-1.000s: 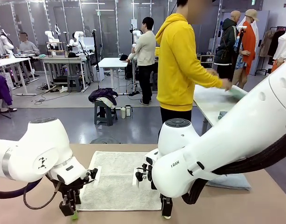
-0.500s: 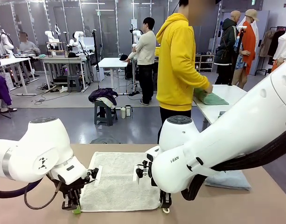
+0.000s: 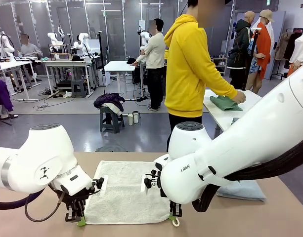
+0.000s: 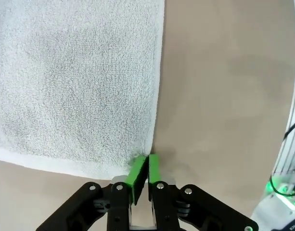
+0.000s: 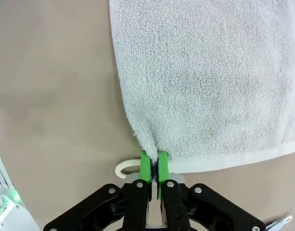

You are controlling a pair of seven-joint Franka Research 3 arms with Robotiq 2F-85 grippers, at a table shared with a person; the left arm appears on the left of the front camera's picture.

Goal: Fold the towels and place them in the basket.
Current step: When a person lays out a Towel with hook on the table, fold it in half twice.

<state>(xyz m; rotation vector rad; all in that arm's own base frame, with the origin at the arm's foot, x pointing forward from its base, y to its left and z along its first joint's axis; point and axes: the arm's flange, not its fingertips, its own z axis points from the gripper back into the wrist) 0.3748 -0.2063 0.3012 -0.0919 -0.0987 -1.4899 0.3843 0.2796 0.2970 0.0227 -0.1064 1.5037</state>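
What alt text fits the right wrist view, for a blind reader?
Green-tipped jaws are shut on a corner of a pale towel spread on a tan table. A small white loop lies beside them.

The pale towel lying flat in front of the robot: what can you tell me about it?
The cream-white terry towel is a soft, looped-pile rectangle with a flat hemmed border, spread flat on the tan table. The left claw is shut on one near corner, the right claw on the other, where the cloth puckers slightly. A small white loop pokes out beside that corner.
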